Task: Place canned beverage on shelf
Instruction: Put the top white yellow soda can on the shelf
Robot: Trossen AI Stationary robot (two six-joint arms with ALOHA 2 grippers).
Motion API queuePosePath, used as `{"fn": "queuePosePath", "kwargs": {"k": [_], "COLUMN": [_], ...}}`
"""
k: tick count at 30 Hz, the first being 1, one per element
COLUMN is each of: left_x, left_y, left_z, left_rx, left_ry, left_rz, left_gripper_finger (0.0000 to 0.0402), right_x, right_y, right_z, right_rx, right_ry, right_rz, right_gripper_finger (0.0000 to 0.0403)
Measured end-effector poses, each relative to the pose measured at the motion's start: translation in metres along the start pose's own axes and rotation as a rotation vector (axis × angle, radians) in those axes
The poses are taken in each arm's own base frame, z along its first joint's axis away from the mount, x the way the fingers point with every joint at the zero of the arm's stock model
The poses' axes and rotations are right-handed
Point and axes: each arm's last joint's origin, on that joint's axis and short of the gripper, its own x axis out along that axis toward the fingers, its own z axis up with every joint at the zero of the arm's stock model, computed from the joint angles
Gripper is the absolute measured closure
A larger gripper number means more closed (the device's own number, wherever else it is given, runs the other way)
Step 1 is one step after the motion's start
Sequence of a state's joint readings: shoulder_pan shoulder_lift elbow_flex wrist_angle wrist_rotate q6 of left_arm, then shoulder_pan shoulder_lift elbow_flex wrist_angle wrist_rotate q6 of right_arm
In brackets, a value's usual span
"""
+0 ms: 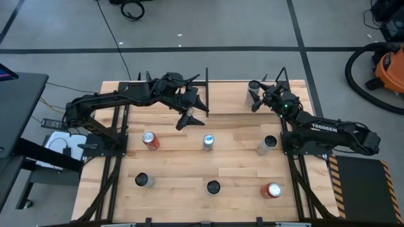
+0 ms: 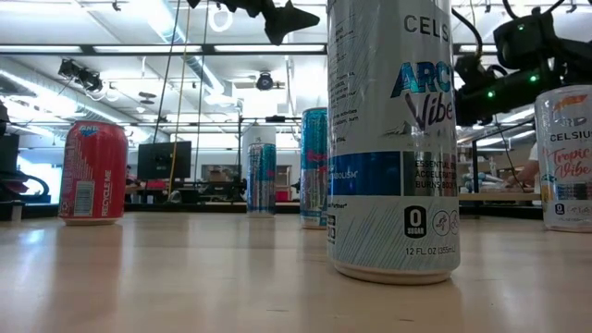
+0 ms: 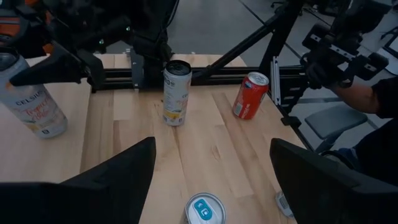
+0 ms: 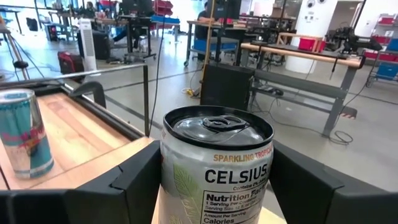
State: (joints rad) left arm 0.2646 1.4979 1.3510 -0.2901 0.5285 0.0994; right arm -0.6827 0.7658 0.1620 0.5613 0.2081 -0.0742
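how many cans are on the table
7 cans: three across the middle, three along the near edge, one far right by the right pincer. None seem hidden.

Red can [image 1: 150, 140]; white Celsius can [image 4: 215, 171]; pale shelf [image 1: 243, 98].

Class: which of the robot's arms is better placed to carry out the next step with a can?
Right. The right gripper already brackets a Celsius can at the table's far right corner; the left gripper hangs open above the table, holding nothing.
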Motion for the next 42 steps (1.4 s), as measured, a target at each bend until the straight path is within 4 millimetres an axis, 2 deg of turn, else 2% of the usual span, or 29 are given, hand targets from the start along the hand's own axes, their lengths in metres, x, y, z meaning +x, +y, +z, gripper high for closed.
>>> {"fn": "queuePosePath", "kwargs": {"k": [9,31,42], "left_x": [0.000,0.000,0.000], "left_y": [0.000,0.000,0.000], "left_z": [0.000,0.000,0.000], "left_rx": [0.000,-0.001,-0.003], "left_ry": [0.000,0.000,0.000], "left_rz": [0.000,0.000,0.000], "left_gripper_finger": [0.0084,0.0084,0.0084], "right_x": [-0.001,-0.001,-0.007], "right_y": [0.000,0.000,-0.002], "right_z": [-0.005,-0.005,0.010], "right_rx": [-0.005,-0.003,0.006], "right_ry": [0.008,0.008,-0.127], "right_rz": [0.003,0.003,-0.009], "right_gripper_finger": [0.0131,0.0064,0.0061]}}
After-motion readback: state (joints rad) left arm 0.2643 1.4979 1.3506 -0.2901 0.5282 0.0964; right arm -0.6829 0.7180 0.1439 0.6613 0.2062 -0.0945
